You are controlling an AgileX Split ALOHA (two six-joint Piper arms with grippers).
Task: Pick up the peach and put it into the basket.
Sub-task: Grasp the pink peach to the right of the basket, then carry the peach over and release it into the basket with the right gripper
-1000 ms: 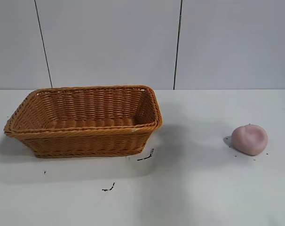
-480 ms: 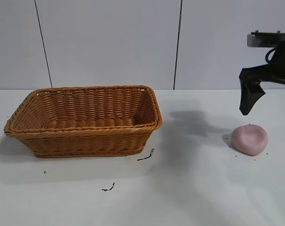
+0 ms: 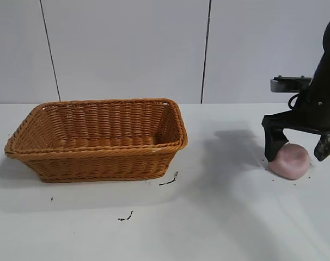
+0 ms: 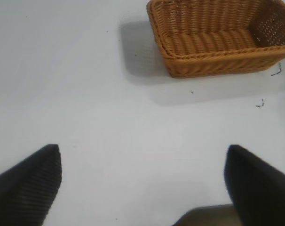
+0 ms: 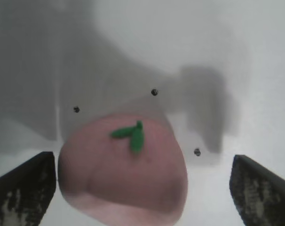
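Note:
The pale pink peach (image 3: 289, 161) lies on the white table at the right. In the right wrist view the peach (image 5: 123, 174) shows a small green leaf. My right gripper (image 3: 298, 147) is open and hangs over the peach, one finger on each side; in the right wrist view (image 5: 142, 188) one finger is close by the peach and the other stands well apart. The orange-brown wicker basket (image 3: 99, 157) stands at the left, empty; it also shows in the left wrist view (image 4: 217, 66). My left gripper (image 4: 142, 181) is open and empty above bare table, off to the side of the basket and not in the exterior view.
Small black marks (image 3: 169, 180) dot the table in front of the basket and round the peach. A grey panelled wall (image 3: 127, 49) closes off the back. Bare white table lies between basket and peach.
My right arm came in from the upper right and lowered; its open fingers now straddle the peach. The peach and the basket have not moved.

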